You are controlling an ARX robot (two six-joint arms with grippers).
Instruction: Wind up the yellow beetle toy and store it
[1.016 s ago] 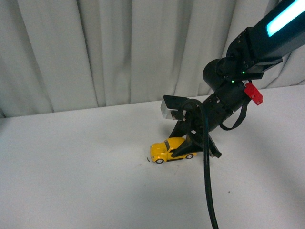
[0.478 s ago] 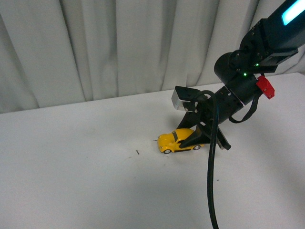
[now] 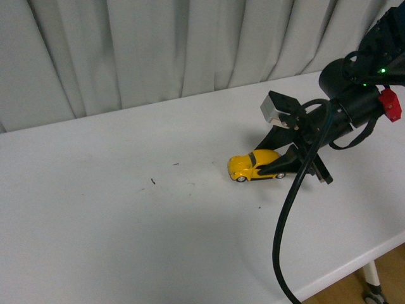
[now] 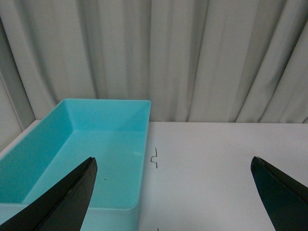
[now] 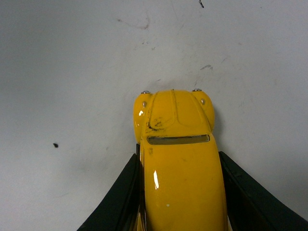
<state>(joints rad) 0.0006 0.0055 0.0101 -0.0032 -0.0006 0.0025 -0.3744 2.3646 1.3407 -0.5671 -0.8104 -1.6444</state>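
The yellow beetle toy stands on its wheels on the white table, right of centre in the front view. My right gripper is shut on the toy's rear half, one black finger on each side. In the right wrist view the toy fills the lower middle, its nose pointing away, with the black fingers pressed against its flanks. My left gripper is open, with bare table between its fingers. The turquoise bin lies just beyond its one finger, showing only in the left wrist view.
Grey curtains hang behind the table's back edge. The table's front right edge is close to my right arm, with a caster wheel below it. A thick black cable hangs from the arm. Small dark marks dot the tabletop.
My right gripper has dragged the yellow beetle toy backwards to the right across the table, staying shut on it. The front view has shifted too; the table's front edge now shows.
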